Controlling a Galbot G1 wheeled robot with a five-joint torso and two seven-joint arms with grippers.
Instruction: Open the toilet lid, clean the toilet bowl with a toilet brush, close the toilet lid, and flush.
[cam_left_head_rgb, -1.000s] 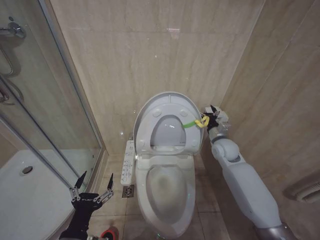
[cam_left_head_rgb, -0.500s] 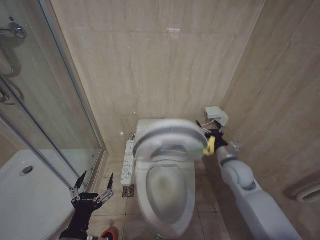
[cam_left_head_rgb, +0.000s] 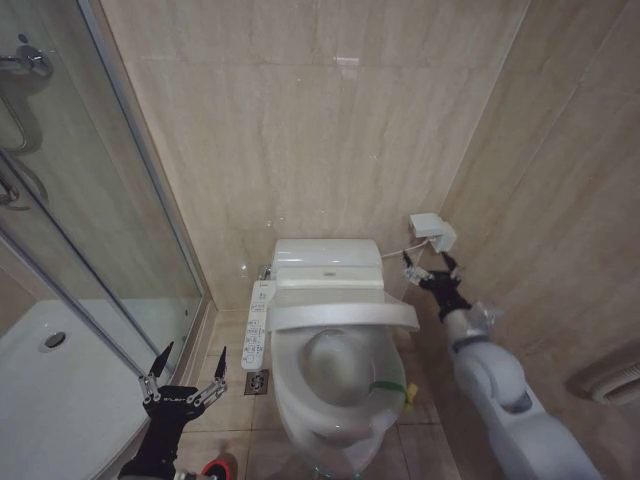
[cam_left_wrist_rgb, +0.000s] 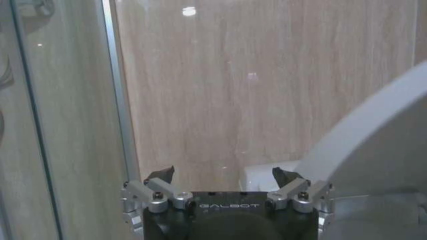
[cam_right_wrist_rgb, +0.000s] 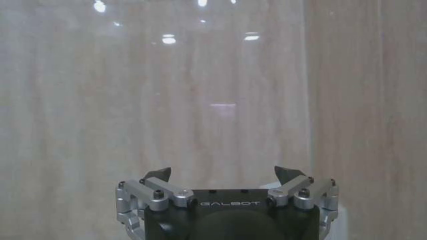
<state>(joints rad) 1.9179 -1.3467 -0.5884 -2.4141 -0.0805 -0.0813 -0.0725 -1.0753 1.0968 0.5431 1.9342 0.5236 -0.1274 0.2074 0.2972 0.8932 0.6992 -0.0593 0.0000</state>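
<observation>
I judge the lid-closing step nearly done, flush left. The toilet lid, glossy white above a seat ring with a yellow-green band at its right side, sits partly lowered over the toilet bowl, not yet flat. My right gripper hangs beside the tank, fingers spread, empty. My left gripper is parked low by the shower glass, fingers spread too.

Beige tiled floor at the frame's bottom carries the toilet bowl, centre; a square drain sits left of it.
</observation>
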